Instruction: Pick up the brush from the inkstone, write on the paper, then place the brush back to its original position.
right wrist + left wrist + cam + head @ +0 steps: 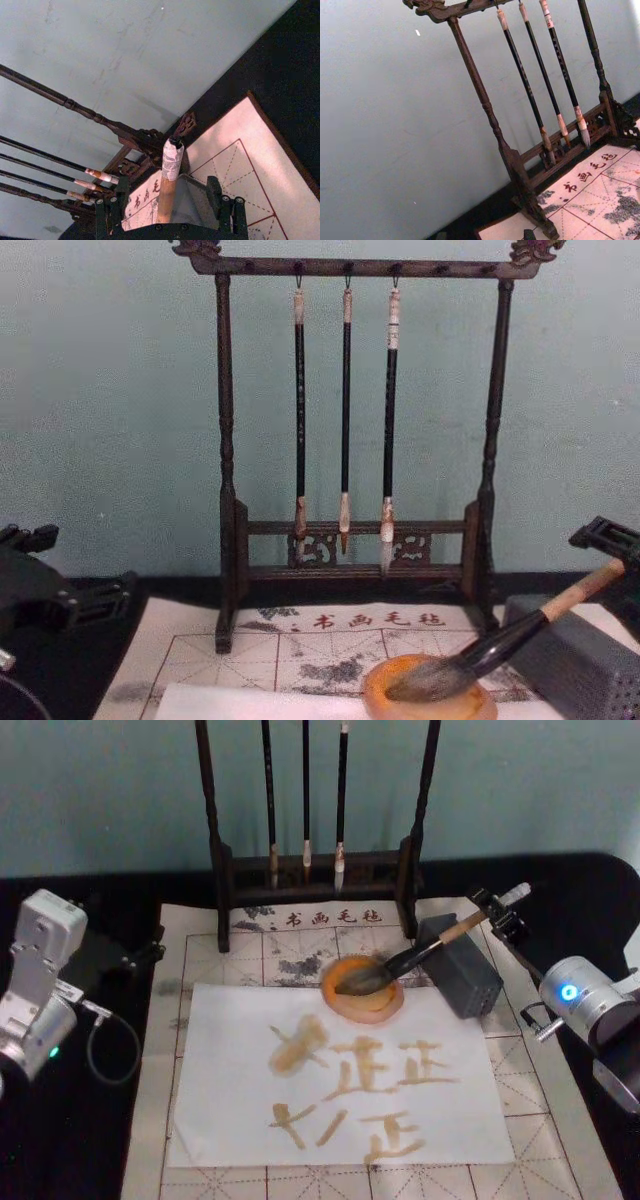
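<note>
Standing jaws apart, my right gripper (495, 915) straddles the thick pale-wooden brush's (420, 958) taped top; its bristles rest in the round orange-brown inkstone (365, 1015) at the white paper's (230, 1120) far edge. My left gripper (135, 958) idles at the table's (70, 1150) left edge.

A dark wooden rack (490, 120) stands against a pale wall (395, 125) ahead of the left pincer (150, 955), with three thin brushes (545, 75) hanging from its top bar. Nearer the pincer, at the rack's foot, lies an ink-stained mat (600, 195) with red grid lines and characters.
</note>
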You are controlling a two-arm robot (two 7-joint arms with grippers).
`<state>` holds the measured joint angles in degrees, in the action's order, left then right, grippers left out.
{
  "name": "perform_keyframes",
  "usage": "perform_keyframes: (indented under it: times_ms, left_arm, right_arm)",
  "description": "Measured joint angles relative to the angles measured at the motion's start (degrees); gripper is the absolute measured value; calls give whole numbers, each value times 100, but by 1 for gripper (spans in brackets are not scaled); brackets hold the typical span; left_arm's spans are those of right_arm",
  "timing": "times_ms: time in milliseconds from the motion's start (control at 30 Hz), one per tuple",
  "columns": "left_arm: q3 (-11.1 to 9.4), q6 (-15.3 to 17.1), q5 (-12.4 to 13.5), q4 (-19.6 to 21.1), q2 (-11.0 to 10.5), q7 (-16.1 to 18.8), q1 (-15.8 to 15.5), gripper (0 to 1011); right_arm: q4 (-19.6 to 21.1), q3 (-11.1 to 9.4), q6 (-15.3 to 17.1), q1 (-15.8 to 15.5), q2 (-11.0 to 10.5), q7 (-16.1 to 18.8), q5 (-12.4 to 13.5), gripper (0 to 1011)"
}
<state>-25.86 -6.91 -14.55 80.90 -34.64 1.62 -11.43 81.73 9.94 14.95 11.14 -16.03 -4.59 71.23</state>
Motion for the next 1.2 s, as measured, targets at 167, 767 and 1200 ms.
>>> perform_keyframes:
  times_ms: [167, 767, 1200]
  left_arm:
    - [0, 0, 0, 0, 0, 0, 0, 1001]
    - [0, 0, 0, 0, 0, 0, 0, 1001]
    - [0, 0, 0, 0, 0, 0, 0, 1001]
  right_arm:
    - [-5, 42, -52, 11, -22, -35, 65, 1002]
    - [1, 99, -95, 11, -61, -24, 96, 974]
    - [0, 90, -87, 11, -54, -25, 92, 632]
